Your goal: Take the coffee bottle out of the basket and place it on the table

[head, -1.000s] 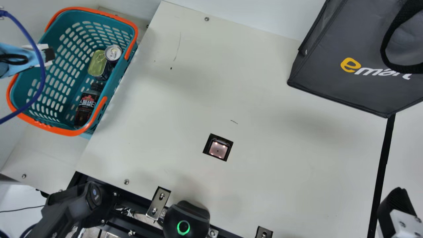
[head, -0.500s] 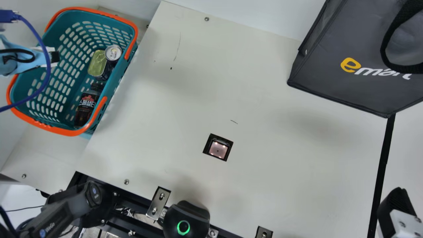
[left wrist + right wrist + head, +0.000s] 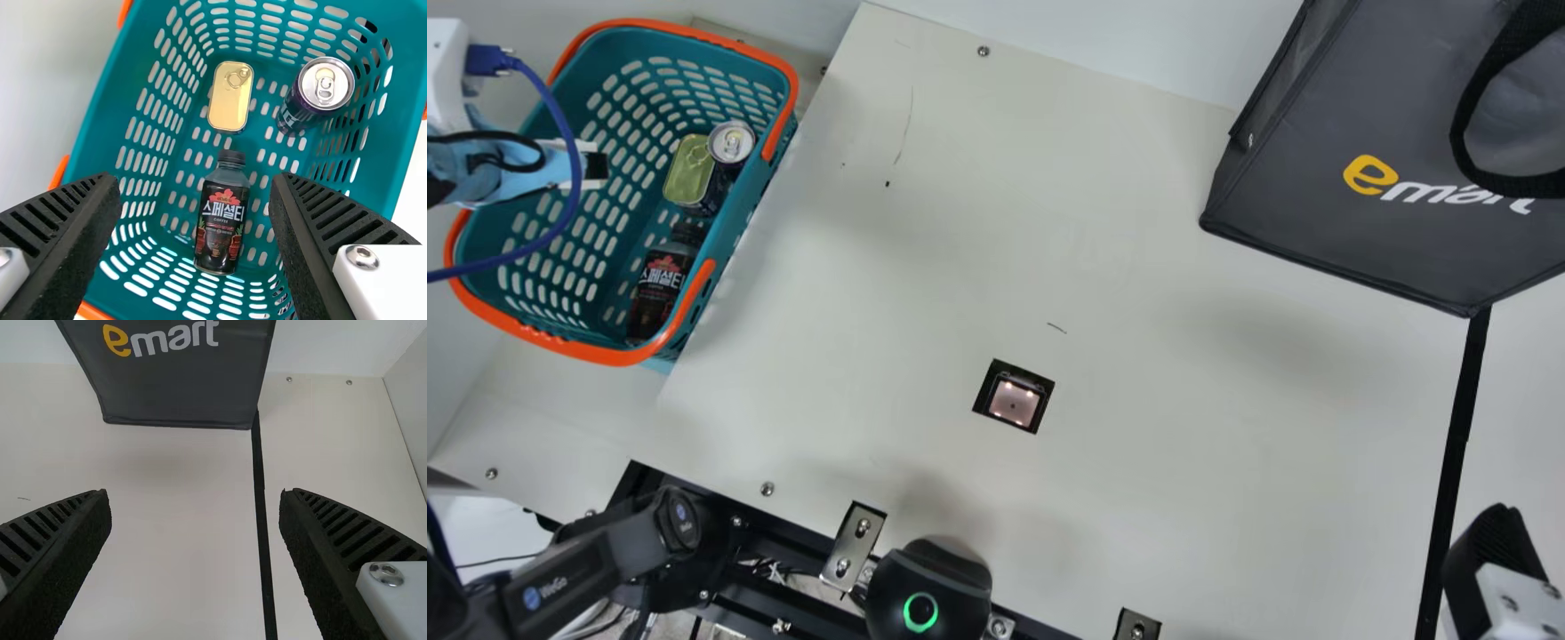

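The coffee bottle (image 3: 660,289) lies in the basket (image 3: 618,357), to the right and near side of the left gripper (image 3: 196,183), which holds nothing, its fingers wide apart. The bottle's long axis goes from cap (image 3: 231,157), far and right, to base, near and left. The right gripper (image 3: 195,497), also spread, is well apart. The label (image 3: 222,223) carries large white letters under a red emblem.

Cream table (image 3: 1183,400), dark bag (image 3: 1303,178), black strip (image 3: 1457,444)
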Tool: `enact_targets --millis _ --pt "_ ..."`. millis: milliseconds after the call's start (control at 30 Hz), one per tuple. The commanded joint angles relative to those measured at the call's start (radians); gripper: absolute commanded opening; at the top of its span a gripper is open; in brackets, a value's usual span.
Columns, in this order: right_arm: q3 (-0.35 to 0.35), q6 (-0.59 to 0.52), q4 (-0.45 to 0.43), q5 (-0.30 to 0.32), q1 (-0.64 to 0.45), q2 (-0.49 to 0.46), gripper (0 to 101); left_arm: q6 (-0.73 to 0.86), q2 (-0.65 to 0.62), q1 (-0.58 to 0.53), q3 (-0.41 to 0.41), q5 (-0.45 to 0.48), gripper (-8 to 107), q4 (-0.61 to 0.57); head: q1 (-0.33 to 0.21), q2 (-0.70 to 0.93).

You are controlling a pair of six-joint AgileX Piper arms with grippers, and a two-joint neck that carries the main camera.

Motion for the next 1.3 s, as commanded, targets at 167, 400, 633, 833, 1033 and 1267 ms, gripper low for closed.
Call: enact_targets --millis 167,400,633,833,1033,1267 --pt "0.000 0.000 0.000 0.000 0.000 0.000 91 0.008 0.049 -0.005 0.013 -0.036 90 0.004 -0.026 0.002" --pt "0.000 0.000 0.000 0.000 0.000 0.000 91 0.029 0.098 -0.007 0.041 -0.088 90 0.006 -0.026 0.002" --pt "0.000 0.000 0.000 0.000 0.000 0.000 91 0.044 0.149 -0.014 0.074 -0.149 90 0.006 -0.026 0.002" --pt "0.000 0.000 0.000 0.000 0.000 0.000 91 0.043 0.186 -0.024 0.094 -0.189 90 0.006 -0.026 0.002" --pt "0.000 0.000 0.000 0.000 0.000 0.000 91 0.041 0.219 -0.032 0.112 -0.224 90 0.004 -0.026 0.002" --pt "0.000 0.000 0.000 0.000 0.000 0.000 91 0.049 0.260 -0.038 0.143 -0.277 90 -0.005 -0.026 0.002"
